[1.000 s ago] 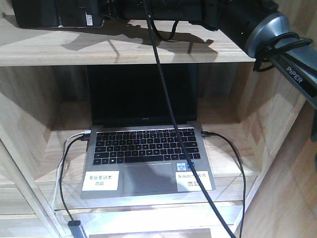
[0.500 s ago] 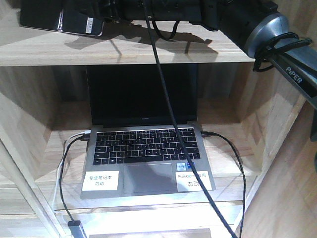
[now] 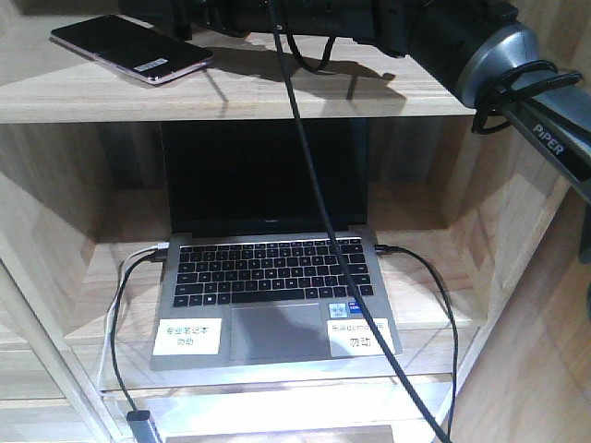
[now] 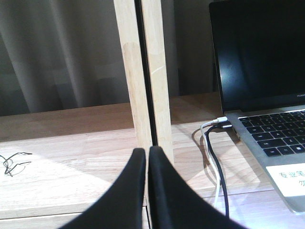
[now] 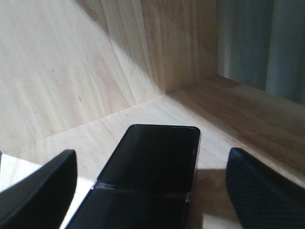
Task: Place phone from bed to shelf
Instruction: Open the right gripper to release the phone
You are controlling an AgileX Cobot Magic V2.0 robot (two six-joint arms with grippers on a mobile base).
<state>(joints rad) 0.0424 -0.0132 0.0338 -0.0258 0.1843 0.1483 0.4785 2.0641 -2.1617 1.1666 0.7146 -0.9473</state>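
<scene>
The phone (image 3: 129,48), black with a pinkish rim and a white sticker, lies flat on the top board of the light wood shelf (image 3: 277,100), at its left end. In the right wrist view the phone (image 5: 159,143) rests on the board between the wide-apart fingers of my right gripper (image 5: 151,157), which is open and touches neither side of it. My left gripper (image 4: 147,150) is shut with nothing in it, low in front of a shelf upright (image 4: 143,71). The bed is out of view.
An open silver laptop (image 3: 277,277) sits on the lower board with cables (image 3: 120,305) plugged in on both sides. My right arm (image 3: 480,55) reaches over the top board, its black cable (image 3: 314,185) hanging across the laptop. Side panels close in the bay.
The phone, held under the right gripper a second ago, now lies free on the top board. The gripper has opened.
</scene>
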